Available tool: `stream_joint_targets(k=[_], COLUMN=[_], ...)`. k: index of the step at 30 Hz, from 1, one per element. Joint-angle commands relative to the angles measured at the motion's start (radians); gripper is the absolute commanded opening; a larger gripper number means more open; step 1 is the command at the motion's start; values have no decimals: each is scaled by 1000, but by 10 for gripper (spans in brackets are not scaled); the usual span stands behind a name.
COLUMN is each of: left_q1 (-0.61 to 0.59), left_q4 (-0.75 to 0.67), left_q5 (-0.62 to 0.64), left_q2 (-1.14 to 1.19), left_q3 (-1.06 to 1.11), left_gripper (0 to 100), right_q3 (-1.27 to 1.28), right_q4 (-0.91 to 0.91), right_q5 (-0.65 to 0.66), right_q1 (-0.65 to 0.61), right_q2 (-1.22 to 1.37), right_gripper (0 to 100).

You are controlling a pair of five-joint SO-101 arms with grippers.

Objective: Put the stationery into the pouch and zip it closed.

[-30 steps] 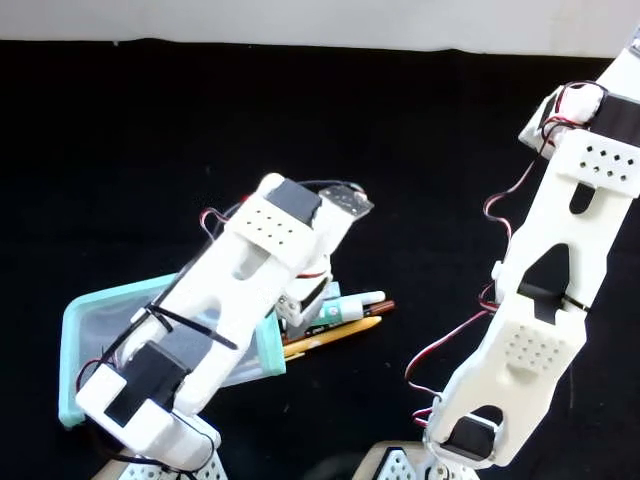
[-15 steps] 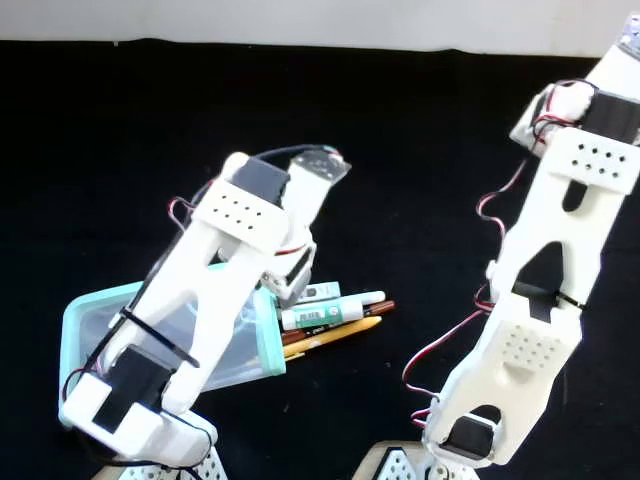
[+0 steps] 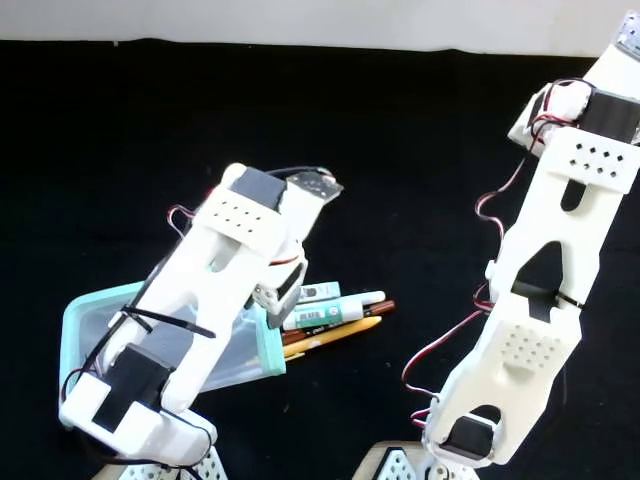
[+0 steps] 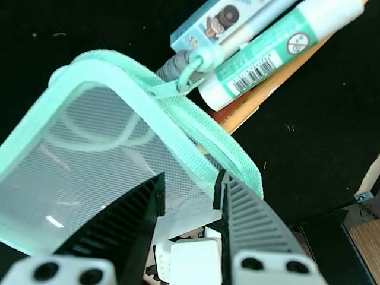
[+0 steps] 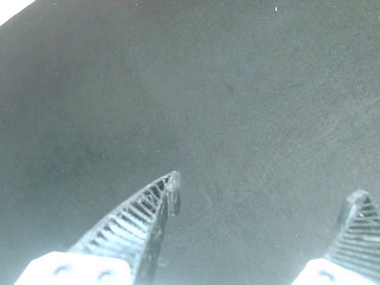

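**Pouch rim to be gripped before loading**

The pouch (image 4: pixel 89 154) is seen flat on the black table (image 3: pixel 420 150), under the left arm. The stationery is not yet inside. A glue stick (image 4: pixel 267 50), a small box (image 4: pixel 225 18) and pencils (image 3: pixel 340 335) are bunched just beside the pouch's zip end, with the glue stick against the zip pull (image 4: pixel 178 83).

The left gripper (image 4: pixel 190 178) is held over the mesh close to the zip rim. Its jaws are apart with nothing clamped, and whether a finger touches the fabric cannot be told. The right gripper (image 5: pixel 264 184) is spread wide above bare table, well apart from the items.

The step in hand is judged to be a grip on the rim, so that the mouth can be held open. The jaws should be closed on the zip band itself, since mesh alone would likely stretch and slip. The pull should be left free for the later zipping. The rim should be lifted only slightly, so that the pouch is not dragged onto the stationery and the items are not scattered.
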Motion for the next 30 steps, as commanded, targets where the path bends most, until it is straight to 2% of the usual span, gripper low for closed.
stream_joint_targets(k=[1, 8, 14, 17, 19, 20, 23, 27, 30], left_q1=[31, -5, -22, -1, -8, -15, -82, -242, -236], left_q4=[-35, -43, -43, -44, -41, -43, -54, -68, -2], left_q5=[-9, -14, -18, -158, -249, -252, -256, -256, -256], left_q2=[-21, 127, 139, 150, 140, 139, 139, 139, 139], left_q3=[12, 45, 45, 48, 54, 47, 12, -81, -134], left_gripper=[162, 161, 136, 7, 21, 11, 7, 7, 7], right_q3=[-24, -24, -24, -24, -24, -24, -24, -24, -24], right_q4=[7, 7, 7, 7, 7, 7, 7, 7, 7], right_q5=[-8, -6, -8, -9, -9, -9, -11, -11, -11], right_q1=[-7, -7, -7, -7, -7, -7, -7, -5, -7], right_q2=[-59, -59, -59, -59, -59, -59, -59, -59, -59], right_gripper=[406, 406, 406, 406, 406, 406, 406, 406, 406])
